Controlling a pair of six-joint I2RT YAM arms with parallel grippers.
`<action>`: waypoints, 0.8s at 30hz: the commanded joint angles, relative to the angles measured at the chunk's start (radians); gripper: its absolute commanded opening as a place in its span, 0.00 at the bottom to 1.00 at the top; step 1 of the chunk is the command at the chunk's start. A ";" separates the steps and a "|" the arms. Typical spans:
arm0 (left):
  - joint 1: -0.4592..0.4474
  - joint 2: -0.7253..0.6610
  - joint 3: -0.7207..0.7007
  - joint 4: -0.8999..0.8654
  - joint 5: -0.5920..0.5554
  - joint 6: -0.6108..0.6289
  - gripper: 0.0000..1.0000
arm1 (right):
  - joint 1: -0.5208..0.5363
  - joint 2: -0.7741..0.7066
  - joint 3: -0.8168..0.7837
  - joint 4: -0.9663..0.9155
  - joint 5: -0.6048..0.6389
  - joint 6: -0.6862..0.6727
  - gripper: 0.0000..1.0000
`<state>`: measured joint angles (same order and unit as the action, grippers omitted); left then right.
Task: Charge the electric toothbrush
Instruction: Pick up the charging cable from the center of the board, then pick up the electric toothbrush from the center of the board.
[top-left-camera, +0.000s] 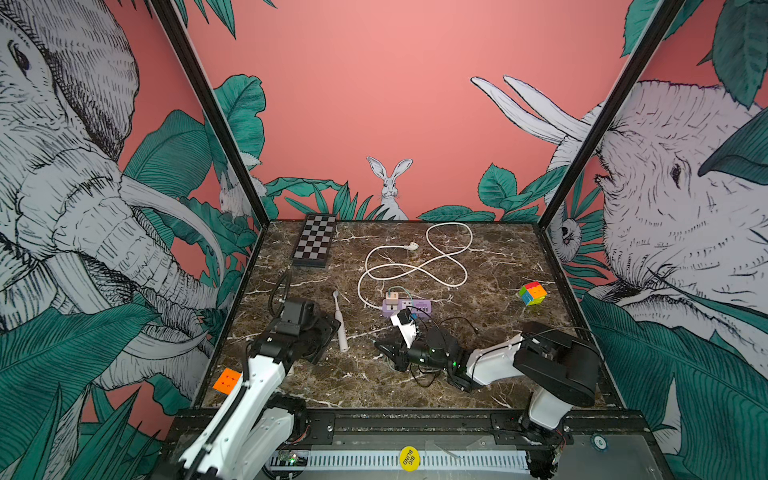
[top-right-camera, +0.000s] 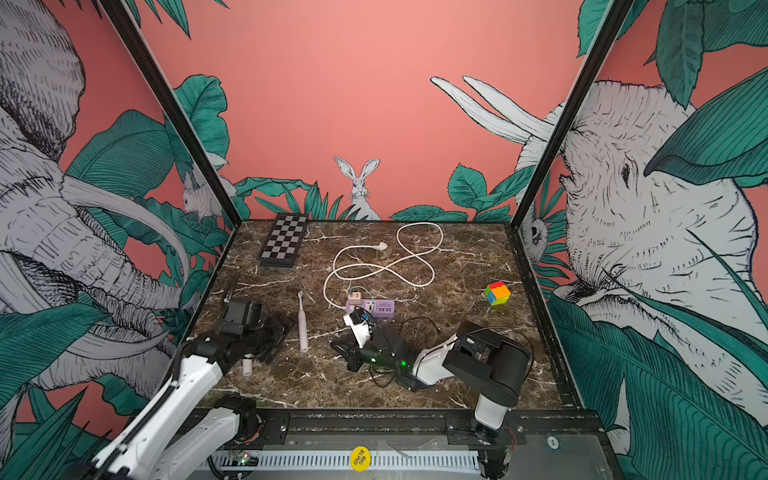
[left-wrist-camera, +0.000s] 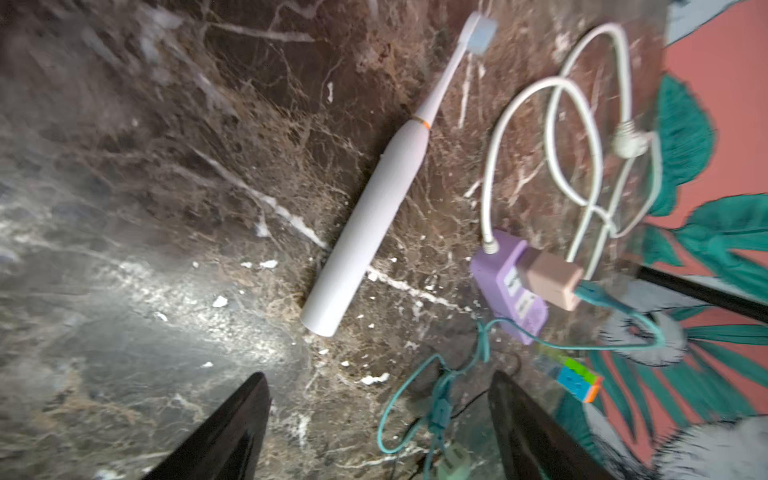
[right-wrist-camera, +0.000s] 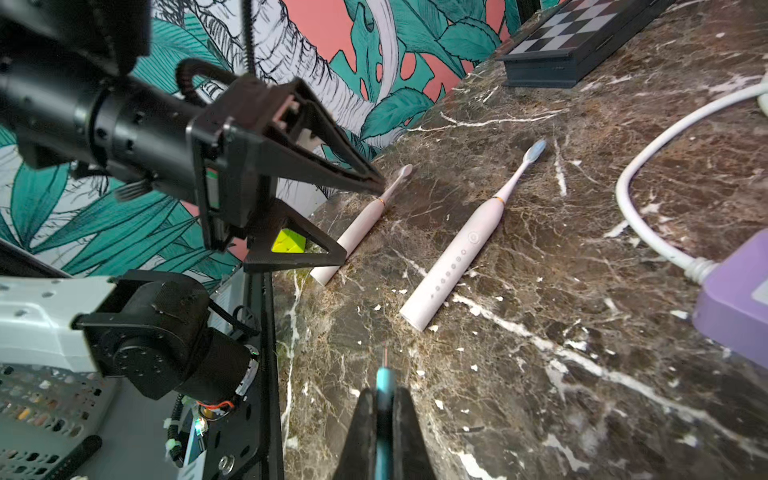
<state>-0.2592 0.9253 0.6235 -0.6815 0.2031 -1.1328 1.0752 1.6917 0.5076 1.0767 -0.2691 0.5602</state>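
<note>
**Jaws: left wide and empty, right pinched on the plug; nothing mated yet**

Jaws of the left gripper (left-wrist-camera: 378, 386): spread wide, nothing between them, no contact with anything. Jaws of the right gripper (right-wrist-camera: 384, 399): pinched tight on the small teal plug (right-wrist-camera: 384, 376) of the thin teal charging cable (left-wrist-camera: 598, 294).

Flat on the brown marble tabletop (top-left-camera: 353, 386): pale pink electric toothbrush (top-left-camera: 340, 326), brush head toward 12 o'clock, base toward 6, free of both grippers. At its 3 o'clock, near but apart: lilac plastic power strip (top-left-camera: 409, 309), with a beige USB adapter (top-left-camera: 391, 296) plugged in and the teal cable running off it. Left gripper just beside the handle at 9 o'clock; right gripper at 3 o'clock of the base.

Judged step: plug in hand, brush not yet held. Next, probably:
- Close left on mid-handle to pin or lift it.
- Line the plug up with the base socket and push straight in.

Socket not visible from any view, so can't tell its orientation. Firm hold needed: smooth round handle, likely to roll or slide under insertion force.
</note>
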 joint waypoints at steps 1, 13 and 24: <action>0.006 0.131 0.047 -0.086 -0.029 0.148 0.83 | 0.006 -0.044 -0.006 -0.033 0.003 -0.057 0.00; -0.051 0.370 0.126 -0.019 -0.123 0.212 0.74 | 0.042 -0.067 -0.005 -0.070 -0.005 -0.102 0.00; -0.144 0.520 0.180 -0.008 -0.190 0.198 0.58 | 0.063 -0.116 -0.003 -0.140 -0.007 -0.166 0.00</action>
<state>-0.3977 1.4342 0.7868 -0.6716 0.0525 -0.9302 1.1320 1.6306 0.5076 0.9340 -0.2699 0.4225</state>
